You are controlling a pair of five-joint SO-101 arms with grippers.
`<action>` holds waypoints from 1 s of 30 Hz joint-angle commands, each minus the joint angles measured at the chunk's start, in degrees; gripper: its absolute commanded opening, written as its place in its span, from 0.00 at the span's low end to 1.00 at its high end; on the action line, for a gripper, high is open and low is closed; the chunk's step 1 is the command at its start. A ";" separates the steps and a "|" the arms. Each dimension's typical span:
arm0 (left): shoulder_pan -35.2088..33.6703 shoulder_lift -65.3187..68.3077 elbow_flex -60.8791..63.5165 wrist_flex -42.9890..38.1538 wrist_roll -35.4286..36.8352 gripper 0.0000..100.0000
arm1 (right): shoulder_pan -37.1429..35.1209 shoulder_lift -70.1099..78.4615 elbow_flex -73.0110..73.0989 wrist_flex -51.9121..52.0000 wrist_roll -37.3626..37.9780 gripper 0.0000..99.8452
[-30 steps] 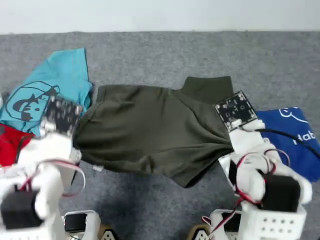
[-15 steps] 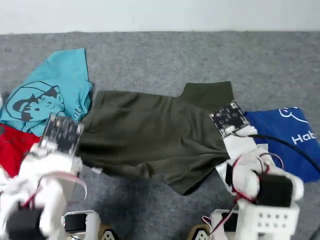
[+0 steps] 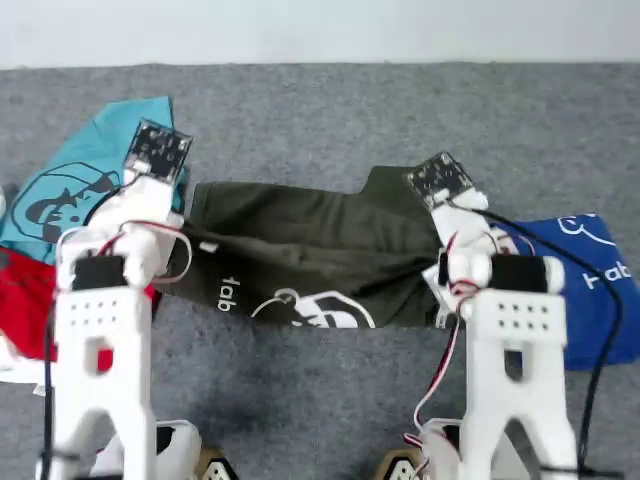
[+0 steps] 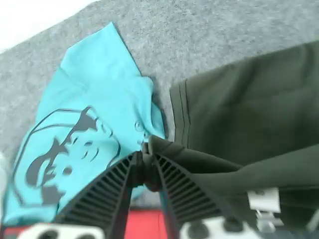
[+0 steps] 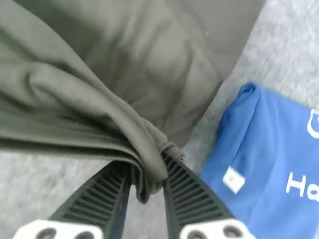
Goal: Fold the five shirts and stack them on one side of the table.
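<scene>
At the far left edge of the grey worktop [image 3: 400, 110] lies a red shirt [image 3: 25, 290], with a teal shirt [image 3: 90, 170] bearing a dark printed figure spread just beyond it, the two touching. In the high view the left arm stands over the seam between them.

The left claw [image 4: 145, 167] is nipped narrow on a pinch of the dark olive shirt [image 3: 320, 260]. It grips the olive shirt's left end, where the cloth meets the teal shirt's edge. A white sewn-in label [image 4: 262, 200] shows on the olive cloth close beside that claw.

The olive shirt stretches across the middle of the worktop between the two arms. Its near part is turned over, so a white print [image 3: 300, 305] faces up along the near edge. Its far layer lies flat, and a sleeve juts out at the far right.

The right claw [image 5: 147, 174] is closed on a bunched fold at the olive shirt's right end, and cloth bulges out past the fingertips. The held fold seems raised a little off the worktop, though that is hard to judge.

Just right of that claw lies a blue shirt [image 3: 590, 290] with white lettering, reaching to the right edge.
</scene>
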 commanded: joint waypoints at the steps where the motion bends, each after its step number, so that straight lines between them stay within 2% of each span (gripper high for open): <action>1: 1.67 9.93 -4.70 -5.98 -0.62 0.01 | 0.40 5.85 -0.44 -5.41 -0.88 0.01; 6: 5.80 23.65 -16.66 -6.15 -0.62 0.01 | 0.40 13.32 -3.34 -11.65 -5.36 0.01; 9: 5.98 31.47 -23.69 -6.07 -0.44 0.01 | -0.22 18.15 -6.86 -14.99 -5.45 0.01; 12: 5.98 38.33 -30.11 -6.07 2.81 0.01 | -0.57 24.04 -11.52 -16.40 -5.63 0.01; 16: 5.98 44.92 -37.23 -6.07 5.01 0.01 | -0.22 32.31 -19.96 -17.10 -8.70 0.01; 22: 5.89 50.99 -43.30 -6.07 4.92 0.01 | -0.22 45.14 -33.14 -16.75 -8.97 0.01; 30: 5.89 52.66 -44.44 -6.42 5.01 0.01 | -0.22 59.12 -44.92 -16.66 -8.97 0.02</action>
